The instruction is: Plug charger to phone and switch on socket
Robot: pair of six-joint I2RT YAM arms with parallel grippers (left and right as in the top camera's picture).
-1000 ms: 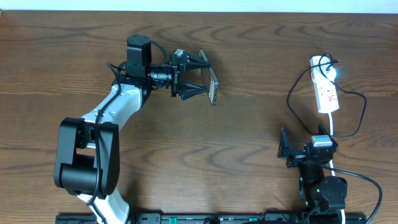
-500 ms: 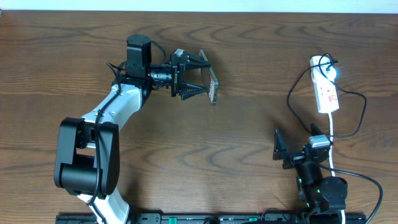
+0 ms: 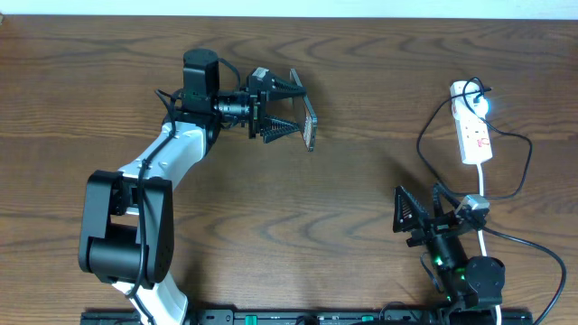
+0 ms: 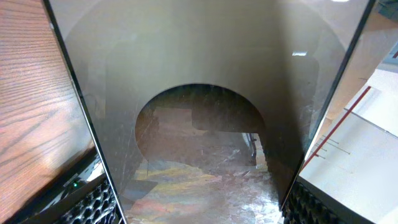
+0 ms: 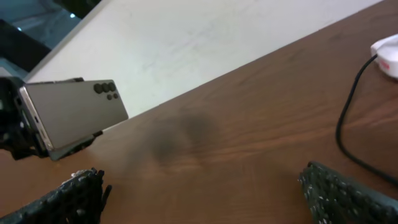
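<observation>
Two claws: left claw (image 3: 296, 106) pinching phone (image 3: 310, 126), edge-on overhead, face hidden; right claw (image 3: 417, 200) spread.

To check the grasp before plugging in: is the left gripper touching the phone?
Touching. The left wrist view shows the phone wedged between the fingers of the left gripper, edges against both.

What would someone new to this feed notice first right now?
The phone stands out first: the left pincer holds it up on its edge at the back middle of the table, and its glossy face fills the left wrist view. Next comes the white socket at the back right, with the black charger cable looping beside it. The right pincer is open and empty at the front right.
</observation>
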